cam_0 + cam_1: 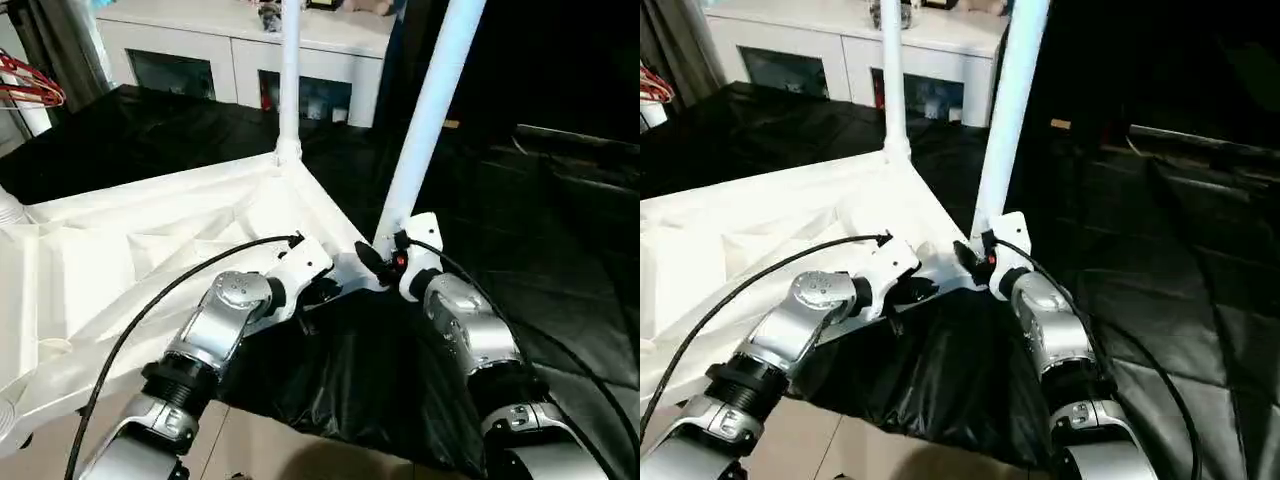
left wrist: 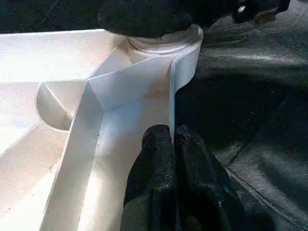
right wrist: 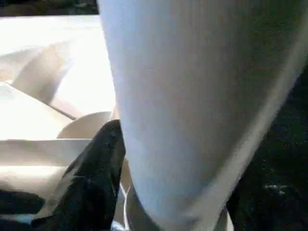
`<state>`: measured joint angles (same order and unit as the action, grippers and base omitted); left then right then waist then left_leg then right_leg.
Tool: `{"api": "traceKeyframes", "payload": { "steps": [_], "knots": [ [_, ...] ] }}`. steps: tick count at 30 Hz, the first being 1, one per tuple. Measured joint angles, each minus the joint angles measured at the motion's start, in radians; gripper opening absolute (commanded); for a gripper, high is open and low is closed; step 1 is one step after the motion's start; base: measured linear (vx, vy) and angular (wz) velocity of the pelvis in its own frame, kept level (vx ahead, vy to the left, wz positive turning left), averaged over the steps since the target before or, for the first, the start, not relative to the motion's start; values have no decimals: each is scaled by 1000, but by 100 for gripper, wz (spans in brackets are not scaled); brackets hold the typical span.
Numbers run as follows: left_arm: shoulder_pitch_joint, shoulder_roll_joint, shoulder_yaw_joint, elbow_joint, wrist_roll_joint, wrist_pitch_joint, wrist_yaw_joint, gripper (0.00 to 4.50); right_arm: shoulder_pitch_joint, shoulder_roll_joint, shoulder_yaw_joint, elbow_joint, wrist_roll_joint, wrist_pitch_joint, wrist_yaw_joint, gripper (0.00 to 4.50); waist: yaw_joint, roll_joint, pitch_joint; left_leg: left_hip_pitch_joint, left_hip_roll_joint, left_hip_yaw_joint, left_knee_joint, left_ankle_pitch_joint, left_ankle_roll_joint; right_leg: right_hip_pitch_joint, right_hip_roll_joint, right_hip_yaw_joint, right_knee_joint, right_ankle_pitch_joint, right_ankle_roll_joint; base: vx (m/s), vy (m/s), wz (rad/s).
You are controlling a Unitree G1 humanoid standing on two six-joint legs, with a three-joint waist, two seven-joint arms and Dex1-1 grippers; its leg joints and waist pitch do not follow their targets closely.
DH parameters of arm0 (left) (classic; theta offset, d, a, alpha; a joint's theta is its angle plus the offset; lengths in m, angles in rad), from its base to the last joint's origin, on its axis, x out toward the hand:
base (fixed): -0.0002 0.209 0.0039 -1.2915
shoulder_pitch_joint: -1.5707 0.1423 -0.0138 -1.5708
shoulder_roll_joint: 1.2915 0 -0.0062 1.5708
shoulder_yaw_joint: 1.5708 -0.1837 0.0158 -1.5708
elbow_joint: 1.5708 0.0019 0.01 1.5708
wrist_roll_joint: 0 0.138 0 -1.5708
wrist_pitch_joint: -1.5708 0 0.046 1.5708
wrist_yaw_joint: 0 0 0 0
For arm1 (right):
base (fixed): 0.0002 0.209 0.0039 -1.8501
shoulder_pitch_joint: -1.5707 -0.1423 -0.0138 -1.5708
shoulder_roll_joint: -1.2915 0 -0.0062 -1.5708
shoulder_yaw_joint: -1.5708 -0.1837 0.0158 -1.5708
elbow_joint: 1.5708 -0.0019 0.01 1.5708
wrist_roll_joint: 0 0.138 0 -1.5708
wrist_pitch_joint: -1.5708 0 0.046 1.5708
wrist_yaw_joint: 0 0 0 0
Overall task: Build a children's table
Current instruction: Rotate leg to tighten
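Assembly in progress: the white plastic rectangular tabletop (image 1: 150, 250) lies upside down with its ribbed underside up, resting on a surface draped in black sheeting (image 1: 520, 220). Two long tapered white tube legs stand upright in round corner sockets: the far leg (image 1: 290, 70) beyond both hands, and the near leg (image 1: 430, 110) directly in front of the right hand (image 1: 385, 262). The right hand clasps the base of this near leg, its black fingers (image 3: 91, 178) set apart around the tube where it enters the socket (image 2: 166, 43). The left hand (image 2: 173, 139), fingers nearly closed, grips the tabletop's raised edge wall just beside that same corner. By this evidence roughly half the legs are in place; the near leg probably still needs seating firmly, and the sockets on the other side, beyond the left hand, are not shown clearly enough to judge. A white glass-doored cabinet (image 1: 240, 50) stands behind.
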<state>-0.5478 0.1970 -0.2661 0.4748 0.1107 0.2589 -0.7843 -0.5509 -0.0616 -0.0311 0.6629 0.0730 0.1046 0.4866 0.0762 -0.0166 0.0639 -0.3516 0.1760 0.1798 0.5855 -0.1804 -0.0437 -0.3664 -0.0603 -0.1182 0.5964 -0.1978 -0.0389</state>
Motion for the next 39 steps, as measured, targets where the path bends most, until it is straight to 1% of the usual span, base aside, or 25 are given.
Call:
{"api": "traceKeyframes", "payload": {
  "steps": [4, 7, 11, 15, 16, 19, 20, 21, 24, 27, 37, 39],
  "knots": [
    [23, 47, 3, -32, -13, -33, -55, 0, 15, -56, 43, -27, -1, -15, 155, 323, 3, 1, 0, -1, 0, 0, -6, 0, 0, -3, 1, -1, 1, 2, -4, 0, 0, 0],
    [41, 79, 3, -64, -34, -46, -115, 0, 28, -120, 79, -42, 6, -27, 280, 323, 8, 1, -1, -6, 0, 1, -7, 0, 0, -8, 1, -1, 1, 2, -6, 0, 0, 0],
    [63, 118, 3, -100, -56, -60, -193, 0, 41, -195, 99, -74, 39, -6, 446, 323, 11, 2, -1, -15, 1, 1, -4, 3, 5, -17, 1, 0, 4, 2, -6, 0, 0, 0],
    [82, 156, 1, -117, -80, -79, -261, 0, 47, -245, 119, -95, 52, 17, 587, 323, 12, 2, -1, -15, 2, 1, 0, 2, 4, -17, 1, -1, 6, 2, -7, 0, 0, 0],
    [82, 158, 0, -117, -83, -80, -268, 0, 47, -250, 120, -95, 52, 18, 602, 299, 12, 2, -1, -15, 2, 1, 1, 0, 1, -17, 1, -1, 7, 2, -7, 0, 0, 0],
    [93, 177, -5, -132, -95, -80, -298, 0, 46, -275, 136, -95, 65, 23, 650, 289, 12, 1, 0, -15, 2, 1, 3, 0, 0, -17, 1, 0, 7, 3, -7, 0, 0, 0],
    [98, 182, -5, -137, -97, -81, -304, 0, 46, -279, 139, -95, 67, 24, 663, 279, 12, 1, 0, -15, 2, 1, 3, 0, 0, -16, 1, 0, 7, 3, -7, 0, 0, 0],
    [103, 185, -5, -144, -98, -82, -310, 0, 46, -284, 142, -95, 72, 25, 678, 256, 12, 1, 0, -15, 2, 1, 3, 0, 0, -16, 1, 0, 7, 3, -7, 0, 0, 0],
    [106, 190, -5, -149, -102, -82, -322, 0, 46, -295, 149, -101, 74, 25, 692, 250, 13, 1, 0, -15, 2, 1, 3, 0, 0, -17, 1, 0, 7, 3, -7, 0, 0, 0],
    [106, 194, -5, -151, -106, -82, -325, 0, 43, -297, 151, -103, 72, 24, 699, 222, 13, 0, 0, -16, 2, 1, 3, 0, 0, -17, 1, 0, 8, 3, -7, 0, 0, 0],
    [107, 196, -5, -151, -108, -82, -324, 0, 42, -297, 158, -105, 70, 20, 700, 209, 13, -1, 0, -15, 2, 1, 5, 0, 0, -17, 1, 0, 10, 3, -7, 0, 0, 0],
    [108, 190, -6, -153, -103, -81, -317, 0, 51, -287, 156, -117, 71, 28, 691, 209, 12, -5, 0, -15, 2, 1, 5, 0, 0, -17, 1, 0, 11, 2, -7, 0, 0, 0]
  ]
}}
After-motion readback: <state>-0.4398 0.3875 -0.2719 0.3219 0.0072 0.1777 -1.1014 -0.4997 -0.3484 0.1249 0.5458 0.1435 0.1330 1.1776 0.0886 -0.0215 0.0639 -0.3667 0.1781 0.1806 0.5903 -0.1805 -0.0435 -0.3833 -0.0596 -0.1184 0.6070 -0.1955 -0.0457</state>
